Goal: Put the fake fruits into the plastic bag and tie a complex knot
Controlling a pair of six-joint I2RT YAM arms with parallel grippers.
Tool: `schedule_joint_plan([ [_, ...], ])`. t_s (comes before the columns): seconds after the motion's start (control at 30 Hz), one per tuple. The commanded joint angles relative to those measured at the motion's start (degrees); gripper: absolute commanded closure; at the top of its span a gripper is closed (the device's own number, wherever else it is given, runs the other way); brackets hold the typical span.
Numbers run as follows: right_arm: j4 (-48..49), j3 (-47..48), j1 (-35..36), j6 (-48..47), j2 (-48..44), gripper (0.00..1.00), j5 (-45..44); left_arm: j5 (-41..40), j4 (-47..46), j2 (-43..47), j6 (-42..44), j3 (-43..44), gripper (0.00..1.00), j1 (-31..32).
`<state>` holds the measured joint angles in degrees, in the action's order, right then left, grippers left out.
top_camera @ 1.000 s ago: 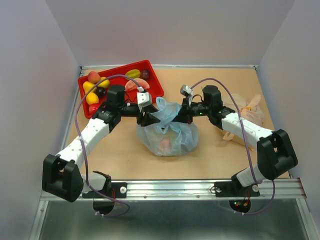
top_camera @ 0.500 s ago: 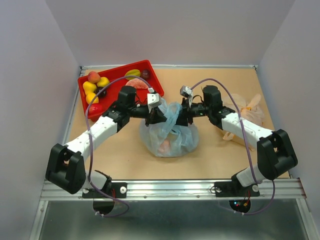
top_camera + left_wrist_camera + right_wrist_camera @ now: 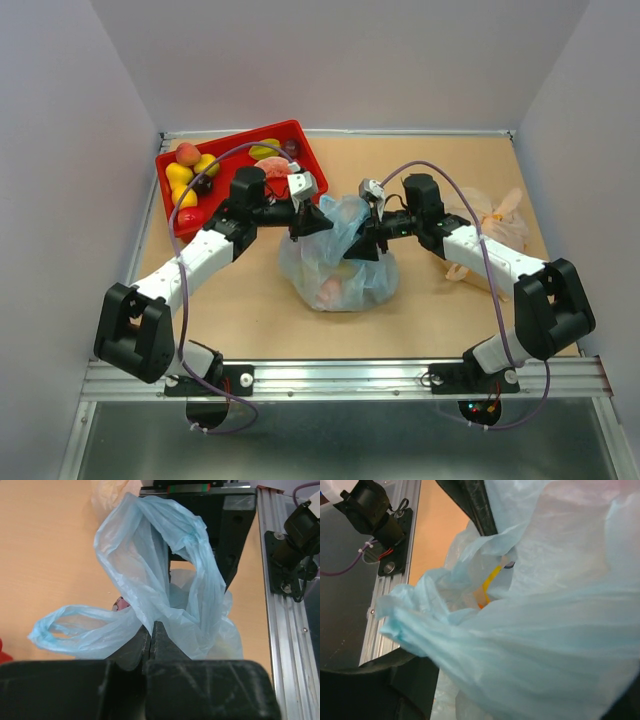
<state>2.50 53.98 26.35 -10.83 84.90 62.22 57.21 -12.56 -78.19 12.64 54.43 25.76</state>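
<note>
We see the left end effector (image 3: 151, 627) clenched on the top film of the crinkly translucent light-blue plastic bag (image 3: 340, 272), bulging mid-worktop (image 3: 250, 305); the right end effector (image 3: 366, 243) gapes, released, against its other side.

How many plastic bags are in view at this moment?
2. The light-blue bag sits mid-scene; the pale orange-beige bag lies far right, partly behind the right arm. No others show, though the arms could hide one.
</note>
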Motion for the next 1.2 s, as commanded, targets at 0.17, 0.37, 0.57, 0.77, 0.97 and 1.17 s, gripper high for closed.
schedule_joint_plan([
  [0.17, -0.9, 4.0, 0.5, -1.7, -1.1, 0.34, 1.4, -5.2, 1.2, 2.5, 7.5, 0.5, 1.00, -0.4],
  [0.37, -0.7, 7.1, 0.6, 2.6, 1.4, 0.21, 1.9, -9.8, -1.0, 3.4, 6.7, 0.4, 1.00, 2.9],
  [0.57, -0.5, 10.2, 0.8, 7.1, 3.4, 0.19, 1.1, -12.8, -3.2, 3.1, 3.8, 0.5, 1.00, 6.3],
  [0.77, -0.4, 10.2, 0.9, 5.5, 5.1, 0.32, 0.8, -2.3, -9.7, 4.9, -2.1, -1.5, 1.00, 6.2],
  [0.97, -0.4, 9.3, 1.2, 3.7, 5.1, 0.54, 1.7, -0.3, -10.5, 4.8, -3.7, -0.6, 1.00, 6.1],
  [1.17, -0.5, 9.3, 1.2, 2.5, 4.4, 0.94, 1.2, 1.9, -8.1, 7.6, -7.4, 2.2, 0.55, 0.4],
])
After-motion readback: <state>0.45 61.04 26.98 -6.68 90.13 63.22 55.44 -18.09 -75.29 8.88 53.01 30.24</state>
